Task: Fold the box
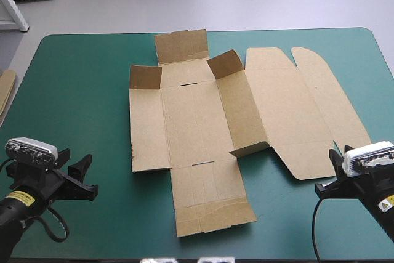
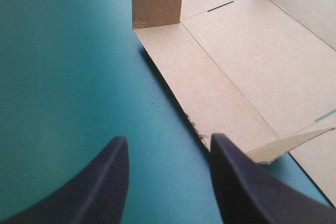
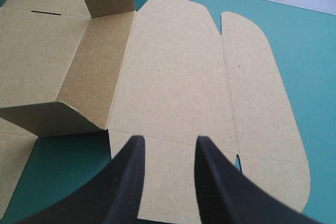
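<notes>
Box (image 1: 203, 133) mostly flat mid-table, a few flaps up.
Left gripper (image 2: 168, 140) part open beside its left edge, right gripper (image 3: 169, 140) parted less, over the lid panel (image 3: 178, 72). Risk: nudging a loose edge may slide the whole sheet rather than lift a wall.

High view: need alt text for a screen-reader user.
A brown box lies mostly flat in the middle of the teal-green table, a few flaps raised. The left gripper and right gripper sit open by the table's near edge, one at each side, neither gripping the box.
</notes>
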